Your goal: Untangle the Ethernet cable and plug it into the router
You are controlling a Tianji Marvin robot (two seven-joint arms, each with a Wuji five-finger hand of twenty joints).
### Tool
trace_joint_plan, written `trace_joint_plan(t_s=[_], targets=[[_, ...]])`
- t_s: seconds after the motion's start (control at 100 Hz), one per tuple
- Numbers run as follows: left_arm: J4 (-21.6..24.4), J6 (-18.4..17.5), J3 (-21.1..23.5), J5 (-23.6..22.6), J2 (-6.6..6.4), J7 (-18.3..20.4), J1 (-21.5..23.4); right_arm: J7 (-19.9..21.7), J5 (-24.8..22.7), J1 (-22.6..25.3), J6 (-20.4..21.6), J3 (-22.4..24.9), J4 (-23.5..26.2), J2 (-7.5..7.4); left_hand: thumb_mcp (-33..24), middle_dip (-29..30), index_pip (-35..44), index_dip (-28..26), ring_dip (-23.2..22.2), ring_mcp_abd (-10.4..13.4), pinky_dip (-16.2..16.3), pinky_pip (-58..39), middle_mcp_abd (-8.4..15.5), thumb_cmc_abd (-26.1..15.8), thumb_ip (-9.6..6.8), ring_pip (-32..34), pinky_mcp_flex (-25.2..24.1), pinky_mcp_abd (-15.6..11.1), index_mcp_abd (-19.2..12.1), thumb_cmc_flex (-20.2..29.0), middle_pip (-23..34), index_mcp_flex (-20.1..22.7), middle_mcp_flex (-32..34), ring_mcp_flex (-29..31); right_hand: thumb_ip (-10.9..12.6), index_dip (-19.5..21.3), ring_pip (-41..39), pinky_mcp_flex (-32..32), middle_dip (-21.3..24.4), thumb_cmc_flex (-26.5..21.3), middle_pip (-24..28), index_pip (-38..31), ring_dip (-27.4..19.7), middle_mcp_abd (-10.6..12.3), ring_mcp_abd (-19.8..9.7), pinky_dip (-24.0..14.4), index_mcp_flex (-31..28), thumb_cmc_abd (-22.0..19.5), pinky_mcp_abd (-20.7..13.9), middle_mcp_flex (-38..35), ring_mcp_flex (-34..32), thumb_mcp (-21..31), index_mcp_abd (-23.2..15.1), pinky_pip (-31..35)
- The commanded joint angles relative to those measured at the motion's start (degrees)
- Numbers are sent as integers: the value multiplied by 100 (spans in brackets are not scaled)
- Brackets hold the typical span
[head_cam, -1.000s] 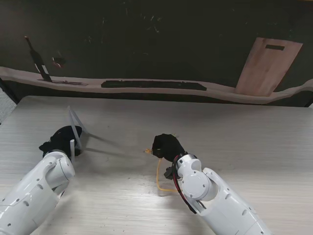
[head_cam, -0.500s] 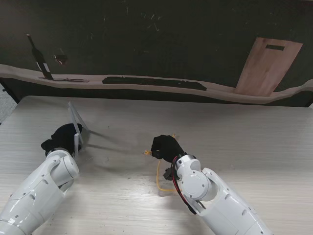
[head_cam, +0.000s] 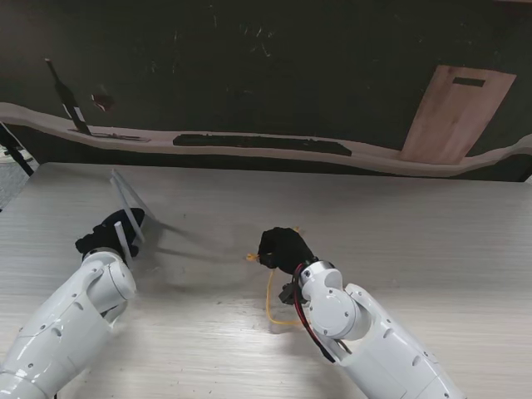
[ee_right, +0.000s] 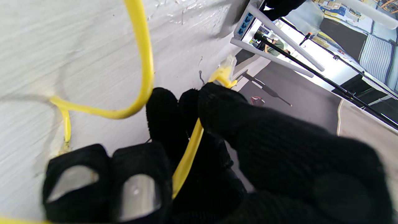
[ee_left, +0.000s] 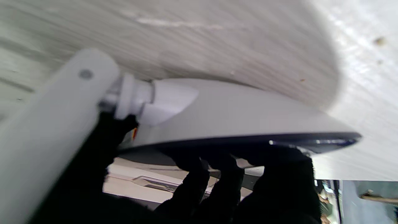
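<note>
On the left of the pale wooden table [head_cam: 432, 233], the left hand [head_cam: 106, 233] in its black glove is closed around the router [head_cam: 126, 218], a flat white box held off the table and tilted, with thin white antennas [head_cam: 122, 239] sticking out from it. The left wrist view shows the gloved fingers [ee_left: 199, 183] curled under the router's edge [ee_left: 236, 112] and one antenna [ee_left: 59, 124] hinged beside the thumb (that view is blurred, so the grip is hard to read in detail).

Near the middle of the table, the right hand [head_cam: 283, 248] is shut on the yellow cable [head_cam: 272, 301]. Its plug end [head_cam: 252, 258] pokes out of the fingers toward the router, well apart from it. In the right wrist view the cable [ee_right: 186, 152] runs between the thumb and the fingers [ee_right: 161, 115], and the clear plug [ee_right: 226, 67] points at the router's blue ports [ee_right: 245, 22] in the distance. The rest of the cable lies in a loose loop on the table nearer to me, beside the right arm [head_cam: 366, 337].

Beyond the table's far edge, a wooden board [head_cam: 455, 112] leans against the dark wall on the right.
</note>
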State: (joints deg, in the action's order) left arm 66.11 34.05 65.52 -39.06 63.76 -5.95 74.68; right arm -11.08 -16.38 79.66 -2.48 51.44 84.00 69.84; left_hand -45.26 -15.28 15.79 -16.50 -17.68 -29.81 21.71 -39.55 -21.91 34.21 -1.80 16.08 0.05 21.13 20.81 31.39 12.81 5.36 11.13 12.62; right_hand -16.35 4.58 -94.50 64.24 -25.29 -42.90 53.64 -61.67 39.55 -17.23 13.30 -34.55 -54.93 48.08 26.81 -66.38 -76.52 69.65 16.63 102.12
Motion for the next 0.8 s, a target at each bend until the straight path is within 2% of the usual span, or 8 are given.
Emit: trace_joint_plan(t_s=[0.0, 0.21, 0.4, 0.53, 0.59, 0.79], targets=[[-51, -123, -98, 127, 47, 382, 251, 49, -14, 53, 52, 48, 87, -21, -1094, -612, 1822, -427, -476, 1182, 662, -1655, 524, -469, -654, 1661, 782, -903, -416, 1460, 1612, 1008, 1264, 1240, 73, 159, -340, 181, -73, -234, 604, -168, 46, -1051, -682, 41, -106, -220, -24, -679, 169, 151, -27, 567], [373, -496, -86, -77, -151, 1209, 176, -5, -107, 111, 144, 199, 172, -45, -1065, -640, 1895, -469, -495, 1215, 660, -1667, 559, -506, -779, 1712, 965, -952, -463, 1689, 1658, 1061, 1390, 1397, 75, 159, -340, 180, -74, -238, 604, -168, 46, -1056, -682, 43, -106, -219, -22, -683, 169, 151, -27, 563], [510, -836, -301, -106, -277, 1858, -78, -38, -153, 150, 171, 291, 223, -56, -1017, -657, 1906, -480, -497, 1261, 635, -1634, 598, -531, -842, 1723, 1095, -1021, -495, 1827, 1679, 1078, 1435, 1486, 74, 159, -340, 179, -74, -238, 603, -168, 46, -1055, -682, 46, -106, -217, -17, -680, 169, 147, -27, 557], [523, -1045, -484, 43, -294, 2064, -264, -54, -180, 167, 152, 323, 253, -59, -1005, -671, 1930, -494, -506, 1218, 624, -1631, 607, -540, -876, 1740, 1206, -1039, -513, 1886, 1701, 1101, 1471, 1527, 74, 157, -340, 176, -74, -245, 602, -163, 46, -1062, -682, 49, -104, -216, -10, -684, 169, 145, -6, 548], [517, -1136, -562, 143, -285, 2092, -343, -58, -185, 173, 122, 330, 269, -59, -1006, -679, 1945, -503, -517, 1300, 615, -1624, 611, -542, -889, 1771, 1253, -1050, -519, 1913, 1714, 1115, 1500, 1588, 72, 154, -329, 173, -74, -247, 603, -162, 42, -1063, -672, 54, -109, -213, 2, -693, 171, 143, 14, 536], [479, -1386, -850, 495, -238, 2158, -609, -57, -197, 145, -51, 308, 300, -49, -975, -694, 1965, -519, -525, 1265, 605, -1632, 617, -545, -900, 1790, 1361, -1044, -536, 1945, 1732, 1132, 1524, 1645, 70, 144, -275, 155, -67, -260, 586, -155, 20, -1078, -627, 77, -128, -202, 63, -709, 175, 139, 25, 475]])
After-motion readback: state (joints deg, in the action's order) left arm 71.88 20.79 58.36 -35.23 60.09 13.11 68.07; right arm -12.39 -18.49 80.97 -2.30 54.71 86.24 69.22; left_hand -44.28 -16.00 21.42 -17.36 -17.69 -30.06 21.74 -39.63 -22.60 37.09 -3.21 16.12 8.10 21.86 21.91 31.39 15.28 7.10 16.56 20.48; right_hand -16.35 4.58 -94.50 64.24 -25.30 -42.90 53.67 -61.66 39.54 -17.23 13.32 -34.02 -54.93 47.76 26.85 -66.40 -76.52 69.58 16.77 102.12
